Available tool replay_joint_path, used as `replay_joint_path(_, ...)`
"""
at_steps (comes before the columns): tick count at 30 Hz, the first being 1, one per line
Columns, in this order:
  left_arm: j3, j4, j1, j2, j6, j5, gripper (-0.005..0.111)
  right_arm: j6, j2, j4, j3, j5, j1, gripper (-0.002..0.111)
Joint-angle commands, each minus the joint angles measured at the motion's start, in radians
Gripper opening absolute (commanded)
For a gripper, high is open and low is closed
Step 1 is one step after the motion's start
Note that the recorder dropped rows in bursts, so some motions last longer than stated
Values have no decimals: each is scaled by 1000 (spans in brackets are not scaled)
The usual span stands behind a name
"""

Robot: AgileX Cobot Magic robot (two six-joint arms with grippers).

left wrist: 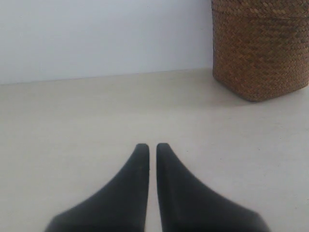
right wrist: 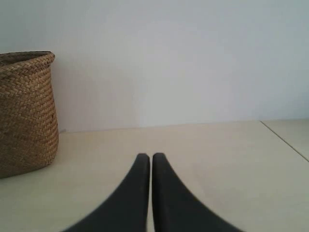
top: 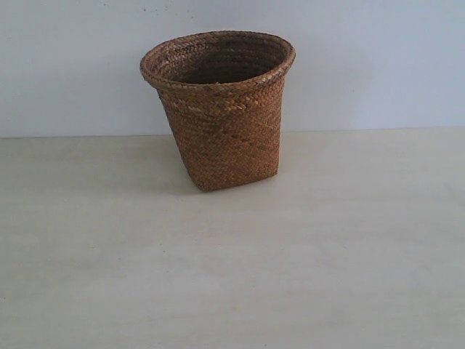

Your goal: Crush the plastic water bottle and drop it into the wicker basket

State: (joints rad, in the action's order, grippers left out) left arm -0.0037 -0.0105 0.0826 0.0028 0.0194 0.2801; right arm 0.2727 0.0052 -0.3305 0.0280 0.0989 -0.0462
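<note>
The wicker basket (top: 218,109) stood upright near the far edge of the counter (top: 232,276); the plastic water bottle showed in no view. The left end effector (left wrist: 152,147) and right end effector (right wrist: 151,157) were pinched narrow, empty. A sideways swing might topple the light basket.

Setting: robot test bench, lab-like. Evidence: pale wood-grain counter (top: 232,291); blank white wall (top: 363,65) rising straight behind it; single wicker basket (top: 221,109) standing on the counter, beyond the black left hand (left wrist: 152,145) and right hand (right wrist: 145,155), both well above the counter.
</note>
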Motion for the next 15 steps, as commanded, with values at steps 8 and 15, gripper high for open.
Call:
replay_joint_path(8, 4, -2, -2, -3, -11, -2, 4, -3, -5, 2, -6, 1, -3, 0)
replay_joint_path(15, 4, -2, -2, -3, -11, -2, 4, -208, -5, 166, -6, 42, -3, 0)
